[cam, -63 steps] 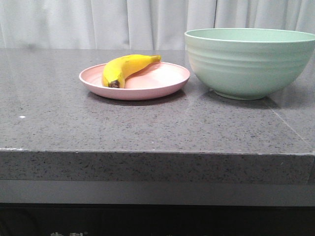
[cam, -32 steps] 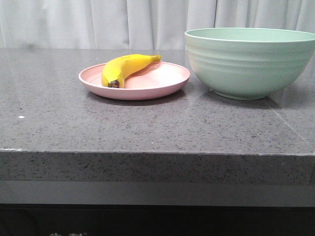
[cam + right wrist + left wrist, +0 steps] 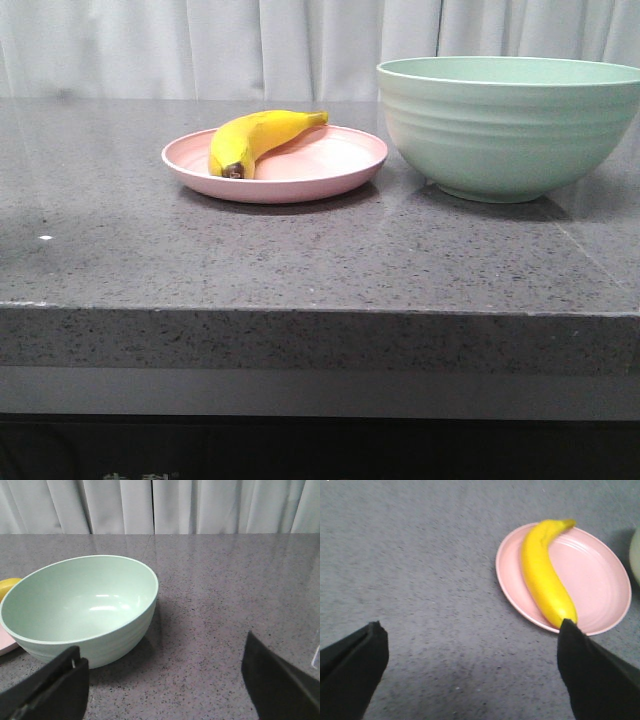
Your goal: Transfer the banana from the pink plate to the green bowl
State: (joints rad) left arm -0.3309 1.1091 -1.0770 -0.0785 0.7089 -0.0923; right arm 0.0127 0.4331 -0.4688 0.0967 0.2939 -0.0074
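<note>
Between the earlier front frames and the present one, almost nothing changes: plate, fruit and bowl shift a hair to the right in the picture, which suggests a slight camera movement rather than displaced objects.

Front view. The banana (image 3: 256,139) lies on the pink plate (image 3: 330,168), dark tip toward the camera, stem end toward the green bowl (image 3: 510,125). Plate and bowl stand just beside each other on the grey stone counter (image 3: 300,260), apparently not touching. Neither arm appears in this view.

Left wrist view. The left gripper (image 3: 470,665) hangs above the counter with its jaws wide apart and nothing between them. The banana (image 3: 545,575) rests across the plate (image 3: 600,580), beyond one dark finger (image 3: 592,675) whose tip overlaps the fruit's nearer end in the picture; the fruit lies outside the gap, off to that finger's side. Contact cannot be judged.

Right wrist view. The right gripper (image 3: 165,680) is likewise spread and empty, facing the bowl (image 3: 80,600), which holds nothing and stands beyond and toward one finger. A sliver of yellow shows at the frame edge.

Judgement: the approach step is in hand and no grasp is made yet. The next move calls for centring the left jaws over the banana's middle, straddling its width, then descending.
</note>
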